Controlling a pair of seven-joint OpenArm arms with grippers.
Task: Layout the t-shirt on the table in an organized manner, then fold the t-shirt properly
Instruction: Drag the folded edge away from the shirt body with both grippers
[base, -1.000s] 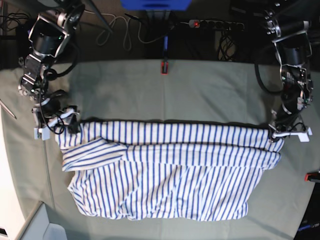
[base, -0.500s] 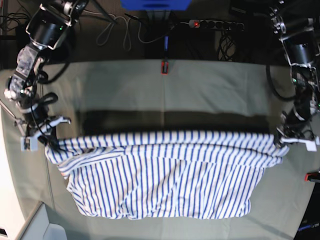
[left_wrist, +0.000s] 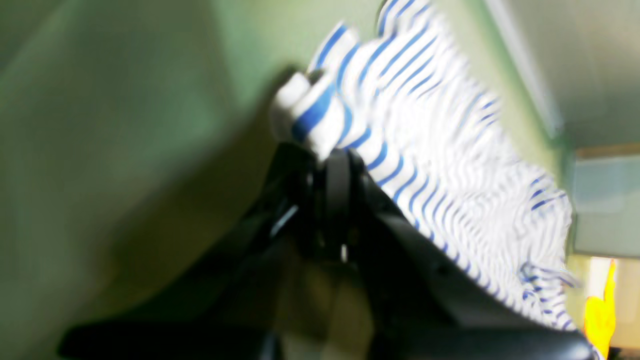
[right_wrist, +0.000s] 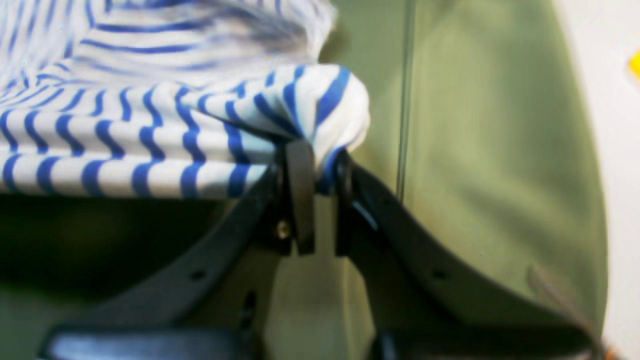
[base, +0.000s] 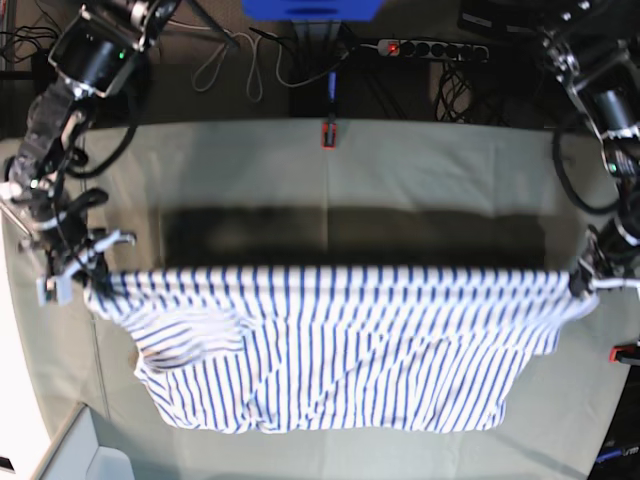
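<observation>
**Shirt stretched between two pinches, slip is the risk**

The shirt hangs low at its near hem over the counter, its far edge lifted and taut. Right fingers pinch one corner, left fingers the other. Both bites look shallow; more pull could free a corner. Beyond lies open cloth up to the red clamp.

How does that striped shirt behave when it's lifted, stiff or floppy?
Probably floppy: the t-shirt sags between the right gripper and left gripper, its lower part resting on the table. Likely light, since small corner pinches hold it.
</observation>
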